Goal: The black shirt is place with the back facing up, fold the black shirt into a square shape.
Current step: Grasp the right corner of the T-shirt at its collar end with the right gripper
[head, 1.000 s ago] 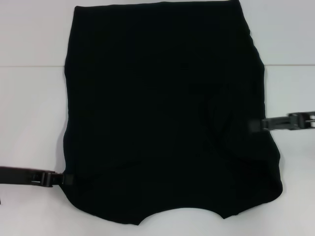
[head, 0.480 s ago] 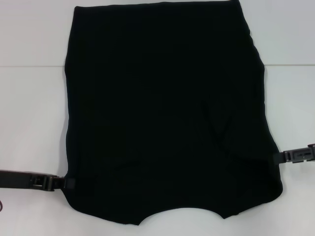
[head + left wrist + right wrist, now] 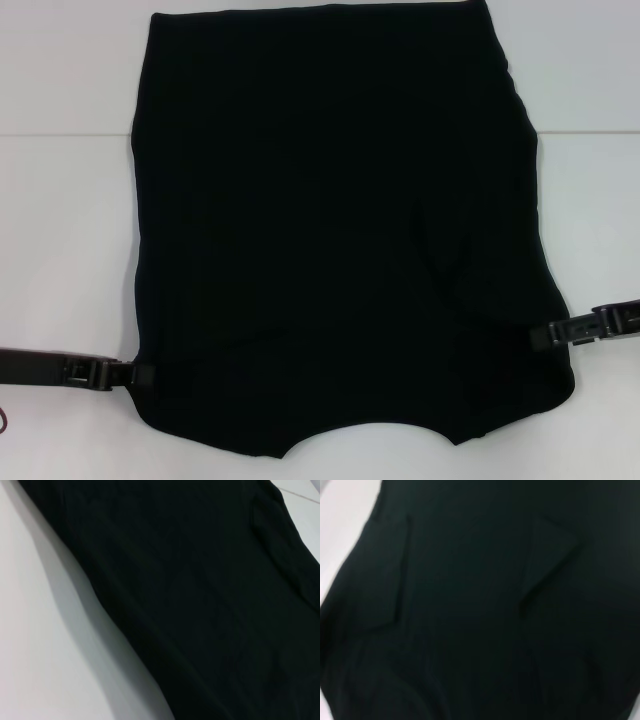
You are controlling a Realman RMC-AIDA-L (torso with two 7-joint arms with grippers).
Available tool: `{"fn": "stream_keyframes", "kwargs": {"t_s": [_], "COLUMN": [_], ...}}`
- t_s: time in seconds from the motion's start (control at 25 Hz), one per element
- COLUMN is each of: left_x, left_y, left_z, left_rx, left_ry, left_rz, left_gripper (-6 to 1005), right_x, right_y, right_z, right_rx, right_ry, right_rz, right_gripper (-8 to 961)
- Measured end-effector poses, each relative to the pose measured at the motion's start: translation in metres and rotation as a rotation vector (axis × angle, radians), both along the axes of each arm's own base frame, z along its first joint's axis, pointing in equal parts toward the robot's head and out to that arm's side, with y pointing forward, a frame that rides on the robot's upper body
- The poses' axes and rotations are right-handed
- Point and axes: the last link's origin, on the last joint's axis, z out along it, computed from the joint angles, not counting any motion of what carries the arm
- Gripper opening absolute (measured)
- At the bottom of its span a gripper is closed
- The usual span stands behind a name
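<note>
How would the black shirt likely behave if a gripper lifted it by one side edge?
The shirt would probably droop and fold, not hold shape: it lies flat with soft creases near the right gripper. It looks thin, so likely light. Lifting from the left gripper alone might drag the rest across the table.

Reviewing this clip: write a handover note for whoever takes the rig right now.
Left end effector: low at the shirt's near-left edge.
Right end effector: at the near-right edge.
Whether the left grips cloth cannot be told; the right holds nothing.
Shirt: flat on the white table, neckline toward the robot, both sleeves folded in, sides roughly straight.
Left: fold it lengthwise into a square.
</note>
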Motion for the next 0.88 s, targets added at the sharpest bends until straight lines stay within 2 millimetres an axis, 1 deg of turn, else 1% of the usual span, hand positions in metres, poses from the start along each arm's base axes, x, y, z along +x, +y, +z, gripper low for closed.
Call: {"fn": "stream_keyframes", "kwargs": {"t_s": [0.36,0.64,0.88], "left_x": [0.001,0.002,0.002], "left_y": [0.003,0.004,0.004], "left_z": [0.002,0.002,0.002], "left_rx": [0.009,0.012,0.012], "left_ry": [0.001,-0.001,-0.001], "left_rz": [-0.010,-0.018,-0.019], "left_gripper": [100,106,112], "right_x": [-0.014,-0.020,-0.013], "right_y": [0.015,0.018,0.014], "right_z": [-0.008,-0.021,-0.020], "right_rx": [-0.016,-0.049,-0.037], "right_ry": [-0.079,-0.126,-0.127], "right_rz": [0.012,0.032,0.016], "right_gripper": [876,628,387]}}
